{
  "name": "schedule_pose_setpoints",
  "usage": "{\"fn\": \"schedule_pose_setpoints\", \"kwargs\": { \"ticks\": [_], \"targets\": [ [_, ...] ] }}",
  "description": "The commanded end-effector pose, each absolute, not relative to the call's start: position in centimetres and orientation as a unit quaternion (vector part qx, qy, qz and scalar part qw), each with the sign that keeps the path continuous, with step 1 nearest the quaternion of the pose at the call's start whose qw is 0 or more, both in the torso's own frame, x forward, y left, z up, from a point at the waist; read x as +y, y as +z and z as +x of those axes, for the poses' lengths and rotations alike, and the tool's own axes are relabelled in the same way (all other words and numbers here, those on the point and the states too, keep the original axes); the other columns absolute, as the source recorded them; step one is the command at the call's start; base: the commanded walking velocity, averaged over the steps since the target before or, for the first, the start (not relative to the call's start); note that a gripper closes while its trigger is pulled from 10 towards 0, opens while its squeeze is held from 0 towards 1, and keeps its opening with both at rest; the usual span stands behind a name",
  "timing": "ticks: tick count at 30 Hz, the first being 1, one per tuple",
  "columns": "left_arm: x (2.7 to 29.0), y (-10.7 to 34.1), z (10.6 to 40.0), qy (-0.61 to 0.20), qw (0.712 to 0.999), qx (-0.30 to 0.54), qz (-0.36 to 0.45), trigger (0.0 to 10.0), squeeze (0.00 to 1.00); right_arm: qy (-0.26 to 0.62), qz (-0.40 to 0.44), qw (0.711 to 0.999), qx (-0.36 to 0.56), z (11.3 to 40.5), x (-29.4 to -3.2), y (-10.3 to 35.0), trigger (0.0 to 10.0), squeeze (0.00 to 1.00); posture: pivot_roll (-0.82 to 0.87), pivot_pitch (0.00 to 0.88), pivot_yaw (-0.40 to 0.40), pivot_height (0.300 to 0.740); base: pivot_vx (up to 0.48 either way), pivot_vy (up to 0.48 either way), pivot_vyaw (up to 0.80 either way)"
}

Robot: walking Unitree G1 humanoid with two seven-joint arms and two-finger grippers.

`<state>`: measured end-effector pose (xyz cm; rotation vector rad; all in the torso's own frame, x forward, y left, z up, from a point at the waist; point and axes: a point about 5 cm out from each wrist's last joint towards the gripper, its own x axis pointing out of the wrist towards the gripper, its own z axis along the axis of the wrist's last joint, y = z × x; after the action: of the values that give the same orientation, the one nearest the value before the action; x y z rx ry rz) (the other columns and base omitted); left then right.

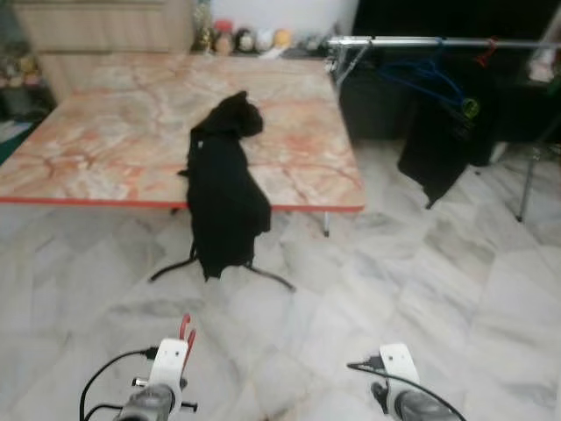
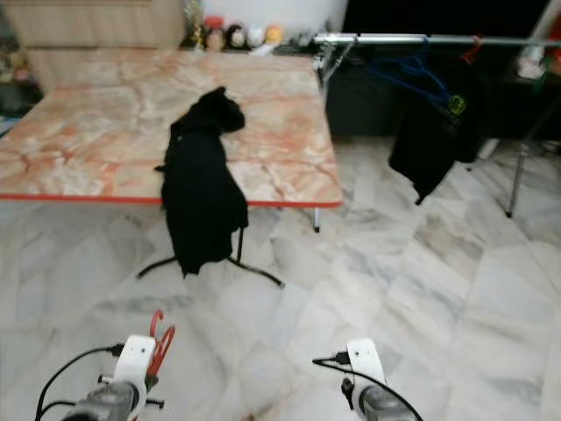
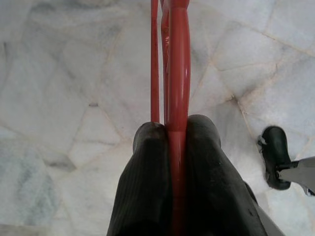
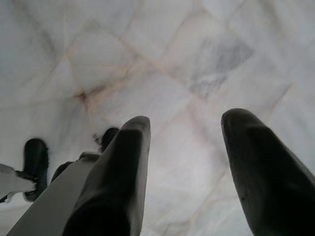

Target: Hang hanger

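one red hanger (image 3: 177, 64) clamped in left gripper (image 3: 177, 142) jaws; right gripper (image 4: 187, 142) jaws apart.

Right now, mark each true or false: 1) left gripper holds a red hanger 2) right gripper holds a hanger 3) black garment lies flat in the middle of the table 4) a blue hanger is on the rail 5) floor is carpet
1) True: the left gripper is shut on the red hanger.
2) False: the right gripper is open, holding nothing.
3) False: the black garment drapes over the near edge of the table toward the floor.
4) True: a blue hanger hangs on the rail, above a dark garment.
5) False: the floor is marble-look tile.
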<state>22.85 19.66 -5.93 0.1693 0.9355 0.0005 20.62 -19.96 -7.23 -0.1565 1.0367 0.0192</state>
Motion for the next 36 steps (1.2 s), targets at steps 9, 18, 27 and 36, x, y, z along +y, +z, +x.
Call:
{"fn": "schedule_pose_setpoints", "kwargs": {
  "ticks": [9, 18, 27, 36],
  "targets": [
    [19.82, -5.87, 22.92, -0.012, 0.886, 0.454, 0.098, 10.0, 0.0, 0.013, -0.077, 0.871, 0.484, 21.14, -19.91, -6.94, 10.0, 0.0, -0.03, 0.0, -0.024, 0.74, 0.0, 0.0, 0.0],
    [19.77, -5.8, 23.06, -0.02, 0.884, 0.455, 0.104, 10.0, 0.0, 0.022, -0.089, 0.87, 0.485, 21.3, -19.99, -6.83, 10.0, 0.0, -0.04, 0.0, -0.025, 0.74, 0.0, -0.157, 0.0],
    [19.78, -5.78, 23.08, -0.028, 0.883, 0.456, 0.109, 10.0, 0.0, 0.024, -0.09, 0.87, 0.485, 21.3, -19.98, -6.83, 10.0, 0.0, -0.05, 0.0, -0.021, 0.74, 0.0, -0.305, 0.0],
    [19.83, -5.72, 23.15, -0.03, 0.883, 0.456, 0.111, 10.0, 0.0, 0.028, -0.091, 0.872, 0.481, 21.43, -19.91, -6.76, 10.0, 0.0, -0.05, 0.0, -0.019, 0.74, 0.0, -0.313, 0.0]
  ]
}}
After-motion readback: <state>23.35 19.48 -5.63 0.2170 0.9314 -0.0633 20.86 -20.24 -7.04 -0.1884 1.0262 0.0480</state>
